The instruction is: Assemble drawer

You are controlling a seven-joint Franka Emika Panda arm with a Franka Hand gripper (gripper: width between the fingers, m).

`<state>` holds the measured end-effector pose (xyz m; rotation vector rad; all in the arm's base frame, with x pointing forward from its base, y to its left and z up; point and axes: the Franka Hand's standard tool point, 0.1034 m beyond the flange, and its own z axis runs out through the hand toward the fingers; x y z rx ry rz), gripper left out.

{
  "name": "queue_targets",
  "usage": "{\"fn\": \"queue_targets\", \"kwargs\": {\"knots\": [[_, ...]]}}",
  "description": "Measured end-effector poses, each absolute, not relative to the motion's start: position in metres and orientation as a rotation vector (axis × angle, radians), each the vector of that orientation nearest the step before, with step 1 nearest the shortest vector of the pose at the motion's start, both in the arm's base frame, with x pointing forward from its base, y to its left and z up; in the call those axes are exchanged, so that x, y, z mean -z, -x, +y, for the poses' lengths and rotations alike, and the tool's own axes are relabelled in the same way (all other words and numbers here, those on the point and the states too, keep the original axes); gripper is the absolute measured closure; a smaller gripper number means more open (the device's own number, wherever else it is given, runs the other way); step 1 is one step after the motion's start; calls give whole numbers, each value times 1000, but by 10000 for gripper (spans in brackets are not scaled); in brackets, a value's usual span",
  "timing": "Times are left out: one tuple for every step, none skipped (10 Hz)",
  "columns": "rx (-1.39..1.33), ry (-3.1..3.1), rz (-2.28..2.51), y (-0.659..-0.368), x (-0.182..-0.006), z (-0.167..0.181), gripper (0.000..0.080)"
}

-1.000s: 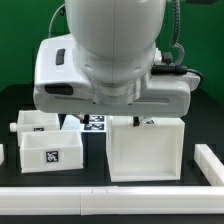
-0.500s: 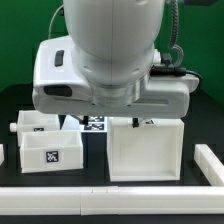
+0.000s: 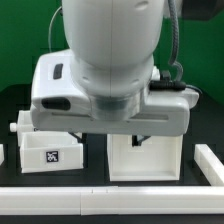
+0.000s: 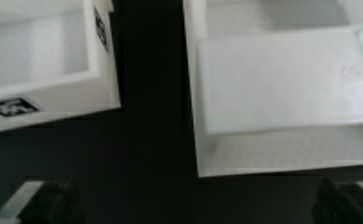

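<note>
Room for me is the bare lane of matte black table (image 4: 151, 120) running between two white plastic pieces. On one side the boxy casing (image 4: 276, 90) presents a long straight edge. Across the lane, clear of it, sits the smaller tray (image 4: 36, 70), a square tag on its wall. A white rail (image 3: 100, 197) bounds the table's front. My fingers (image 4: 45, 203) hang spread wide, holding nothing.
</note>
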<state>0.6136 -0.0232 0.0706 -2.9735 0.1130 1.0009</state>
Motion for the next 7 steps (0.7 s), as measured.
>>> {"fn": "queue_targets", "kwargs": {"knots": [[-1000,2971,121,-610,-63,-25,151],[-1040,2954,131,-604,-59,-28,151],[-1117,2923,143,-594,-54,-32,151],[-1184,2894,161,-586,-47,-34,151],[-1276,2856,197,-575,-44,-34,151],[-1302,2844,201,-569,-49,-32,151],[-1320,2835,203,-566,-51,-32,151]]}}
